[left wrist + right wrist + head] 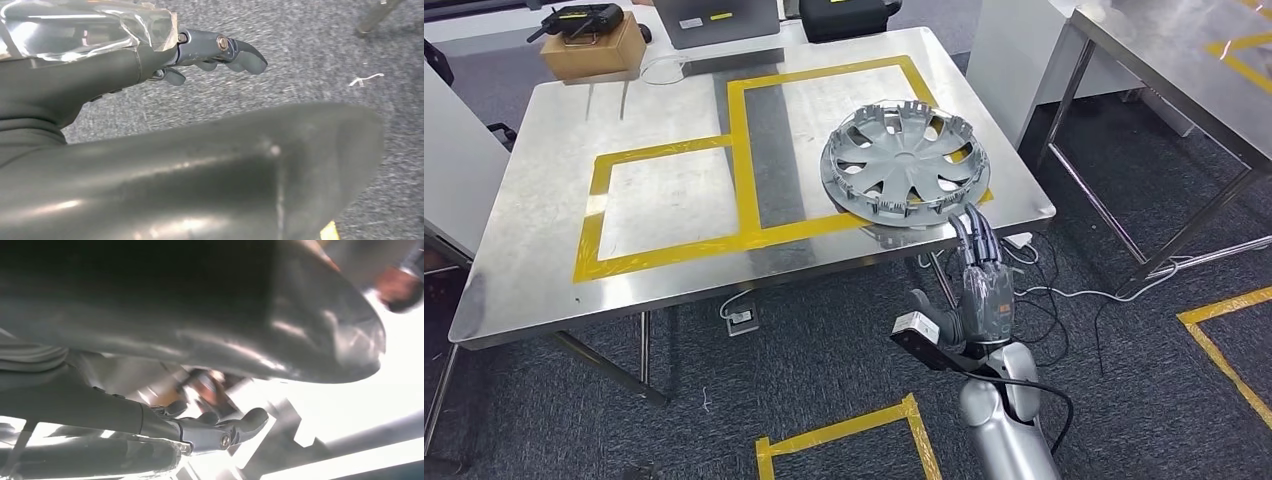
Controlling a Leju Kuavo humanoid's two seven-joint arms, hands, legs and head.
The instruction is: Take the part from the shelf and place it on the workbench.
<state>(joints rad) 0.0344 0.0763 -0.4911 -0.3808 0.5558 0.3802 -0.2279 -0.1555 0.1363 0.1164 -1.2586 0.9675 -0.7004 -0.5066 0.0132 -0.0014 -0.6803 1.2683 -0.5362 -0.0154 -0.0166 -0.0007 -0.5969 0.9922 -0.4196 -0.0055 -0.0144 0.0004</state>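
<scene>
Right hand: the right hand [984, 285] is raised below the worktop's near edge, at about 5 o'clock of the head view, with its fingers [972, 232] straight, close together and pointing up at the hubcap's near rim. It holds nothing. Whether the tips touch the rim cannot be told.
Right arm: the silver forearm [1009, 425] comes up from the picture's bottom edge, nearly upright, palm side turned away from the camera.
Right wrist view: the fingers [225, 432] lie loosely extended with nothing between them; the background is too bright and blurred to read.
Left hand: the left hand [215, 52] hangs over grey carpet [310, 60], its fingers stretched forward, only slightly bent, holding nothing.
Hubcap: the hubcap [904, 165] lies flat on the worktop's near right part, at 2 o'clock of the head view, across the yellow tape [744, 150]. Its near rim reaches the edge nearest the right hand.
Reason for placement: judged as set down where the arm reaches without leaning; the tape boxes appear to mark the drop zone.
Worktop: the steel worktop [544, 200] also carries a cardboard box [594, 50] at the far left corner, well apart from the hubcap.
Task state: judged as placed; the part rests on the surface unsupported by either hand.
Risk: a slight brush from the raised fingers could shift the hubcap on the edge.
</scene>
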